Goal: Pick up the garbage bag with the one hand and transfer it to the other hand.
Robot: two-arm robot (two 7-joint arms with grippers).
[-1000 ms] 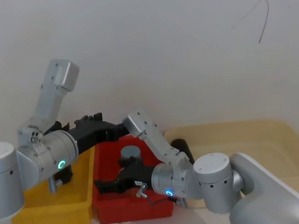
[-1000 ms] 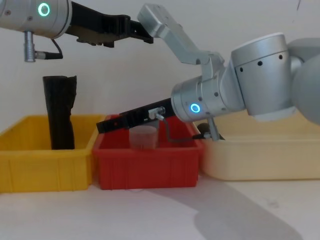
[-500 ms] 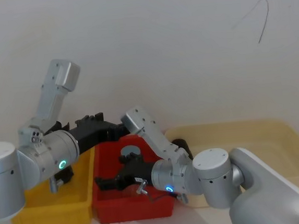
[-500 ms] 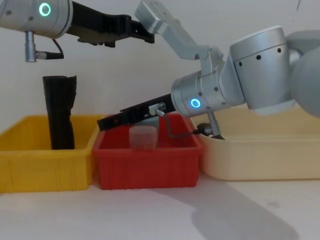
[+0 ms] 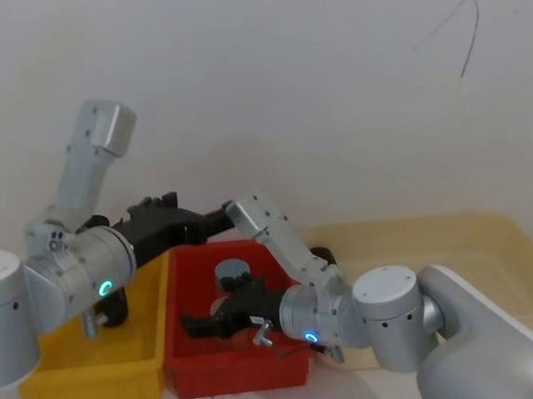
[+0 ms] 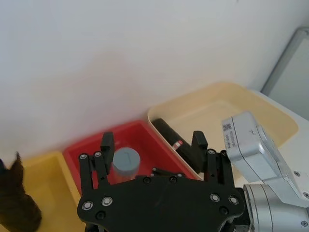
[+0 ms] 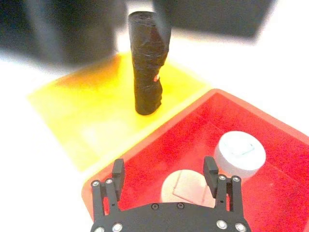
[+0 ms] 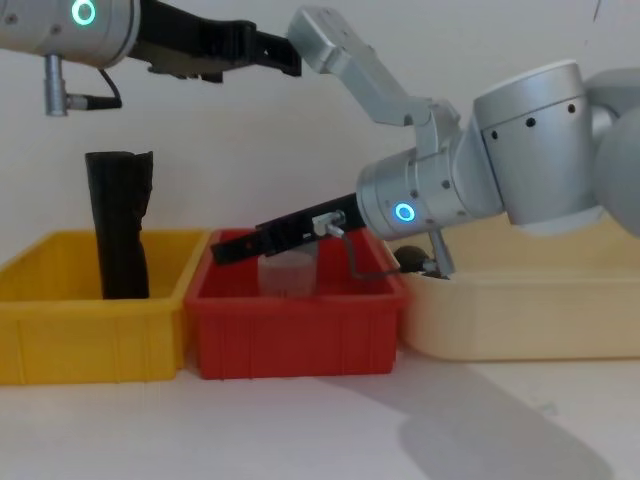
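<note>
On the far left, the yellow bin (image 8: 90,330) holds the black roll with the ragged top (image 8: 120,225). It stands upright and is not the one wanted.

Above it and reaching rightward, the left hand (image 8: 290,62), on the arm with the green-teal ring, has climbed a little and eased back left over the last second. It now hangs over the back of the red bin (image 8: 290,335), its fingers spread wide with nothing between them. Its wrist view looks down past those fingers at the garbage bag (image 6: 166,134). The bag lies against the left wall of the cream bin (image 8: 520,320), just beyond the red one.

Lower down, the right hand (image 8: 222,250), on the blue-ringed arm, has drawn back slightly to the right. It hovers low over the red bin near the lidded jar (image 5: 233,272), fingers also wide and empty.

The bag rests untouched on the surface's right side. The shifts suggest the right hand is heading for the bag while the left clears its path. Pickup and handover both remain to be done.
</note>
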